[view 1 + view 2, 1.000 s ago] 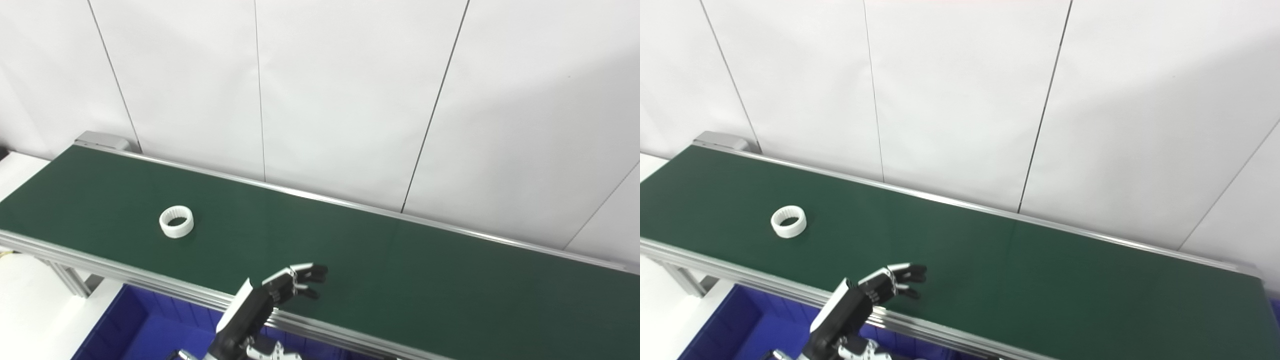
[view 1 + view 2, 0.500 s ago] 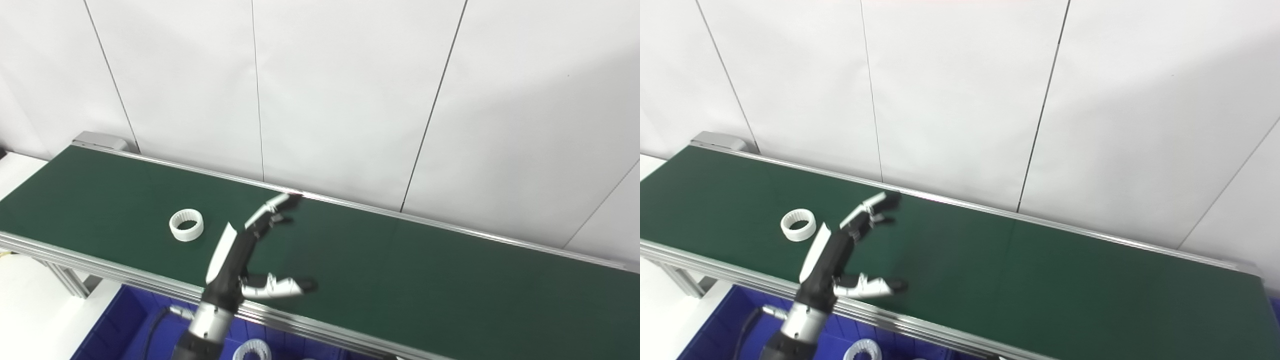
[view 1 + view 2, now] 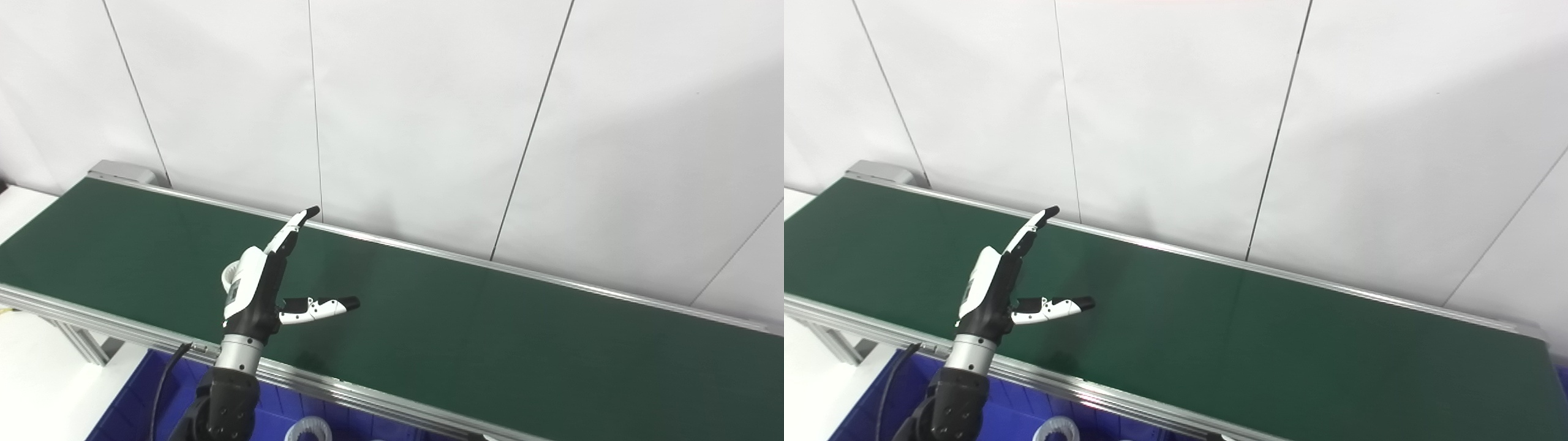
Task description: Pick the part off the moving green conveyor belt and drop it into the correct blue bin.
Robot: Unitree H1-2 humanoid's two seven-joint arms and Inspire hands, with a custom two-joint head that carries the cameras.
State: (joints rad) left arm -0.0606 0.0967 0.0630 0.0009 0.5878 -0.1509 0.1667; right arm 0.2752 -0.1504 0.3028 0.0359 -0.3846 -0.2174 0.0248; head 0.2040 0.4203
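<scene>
Below the near rail of the belt (image 3: pixel 490 318), at the bottom edge, a blue bin (image 3: pixel 138 407) shows only in part; one white ring (image 3: pixel 308 429) lies in it, and what else it holds I cannot tell, because the frame cuts it off. From this corner the left arm rises, and the left hand (image 3: pixel 260 285) hangs over the belt with its fingers (image 3: pixel 294 228) stretched out and the thumb (image 3: pixel 318 306) spread to the side, so it is released and grasps nothing. The part (image 3: pixel 228 277), a white ring like the one in the bin, lies on the belt just behind the hand, and only a small arc of it shows at the hand's left edge. To do this step well, I judge the hand should come down around the ring with fingers on the far side and thumb on the near side, and close only when the ring sits between them, since the belt may carry it along. Beyond the belt stands a white wall (image 3: pixel 429 110). No right hand is seen.
</scene>
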